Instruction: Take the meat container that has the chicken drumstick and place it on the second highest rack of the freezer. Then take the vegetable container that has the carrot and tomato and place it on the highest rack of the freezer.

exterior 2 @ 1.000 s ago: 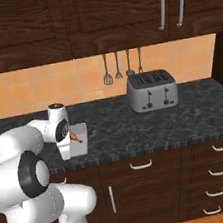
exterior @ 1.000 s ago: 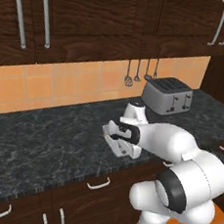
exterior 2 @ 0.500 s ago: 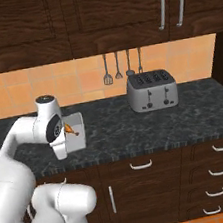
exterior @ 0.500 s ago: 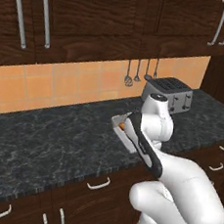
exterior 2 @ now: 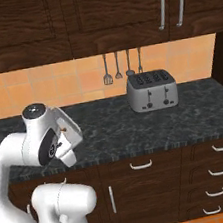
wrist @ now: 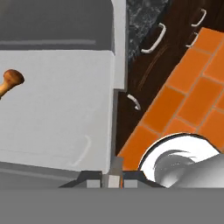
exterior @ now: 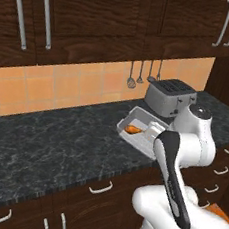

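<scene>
The drumstick (exterior: 132, 129) lies in a pale grey tray (exterior: 144, 124), which is lifted clear of the dark counter (exterior: 47, 149) and tilted, well to the left of the toaster (exterior: 168, 97). The gripper (wrist: 113, 178) is clamped tight on the tray's rim, its white arm bent up from below. From the hand, the drumstick's round end (wrist: 12, 78) sits at the tray's far side, with orange floor tiles (wrist: 183, 100) and drawer handles (wrist: 154, 38) beyond the edge.
</scene>
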